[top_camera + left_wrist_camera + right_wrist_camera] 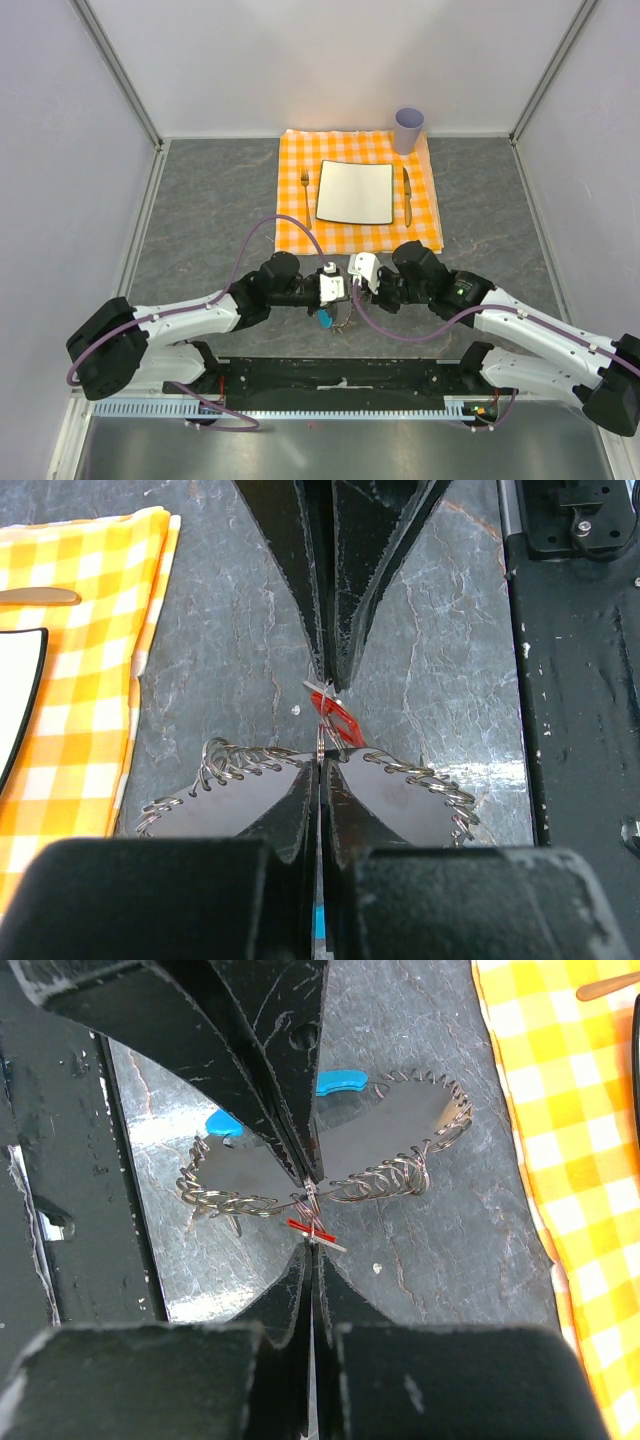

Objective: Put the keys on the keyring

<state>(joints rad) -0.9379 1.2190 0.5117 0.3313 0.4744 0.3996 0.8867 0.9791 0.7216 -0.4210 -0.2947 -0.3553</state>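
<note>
There is one key [338, 717], very small with a red head, and one keyring [395, 1175], a silvery chain loop which carries one blue tab [340, 1082]. Both are at the near middle of the grey tabletop [200, 200], just before the near edge of the one orange checkered cloth [295, 225]. On this cloth lie one white plate [355, 192], one fork [305, 192] at its left and one knife [407, 195] at its right, and one lilac cup [408, 128] stands at the far corner. The two arms are stretched low and bent inward, so that they meet tip to tip. The left pincer [320, 765] is clenched on a wire of the keyring, whose loop spreads to both sides. The right pincer [312, 1255] is clenched on the key, which touches the ring.
</note>
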